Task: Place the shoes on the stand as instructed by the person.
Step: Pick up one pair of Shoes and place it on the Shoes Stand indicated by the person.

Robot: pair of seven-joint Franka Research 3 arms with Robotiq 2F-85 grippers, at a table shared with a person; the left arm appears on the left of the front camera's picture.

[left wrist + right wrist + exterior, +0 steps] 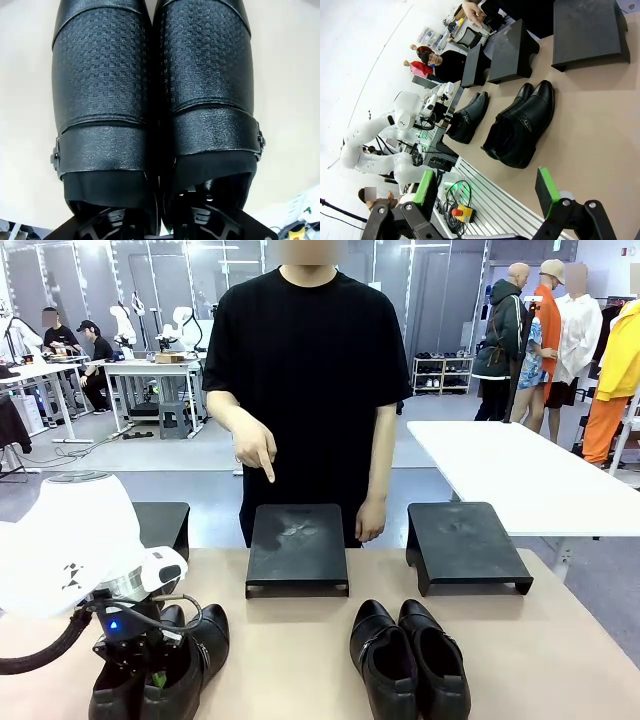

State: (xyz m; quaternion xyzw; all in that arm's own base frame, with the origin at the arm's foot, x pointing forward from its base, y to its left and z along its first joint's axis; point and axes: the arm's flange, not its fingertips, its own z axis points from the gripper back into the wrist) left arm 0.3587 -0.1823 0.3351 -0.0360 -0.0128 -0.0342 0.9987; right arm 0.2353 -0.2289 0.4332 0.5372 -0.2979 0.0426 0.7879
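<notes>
**L gripper point(152, 675) on left pair point(205, 635) of shoes; person's hand point(255, 445) points at middle stand point(297, 545).**
L gripper: one finger inside each shoe, clamped on their touching inner walls, at near-left of surface point(300, 660). Right pair point(410, 660): side by side, centre-right, in front of stands. R gripper point(487, 195): fingers wide apart, empty. Hand: index finger down over middle stand.

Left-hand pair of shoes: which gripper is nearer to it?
Left. The left gripper is down inside the left-hand pair, jaws pinching the shoes' inner walls. The right gripper hangs open well off to the side, beyond the other pair.
</notes>
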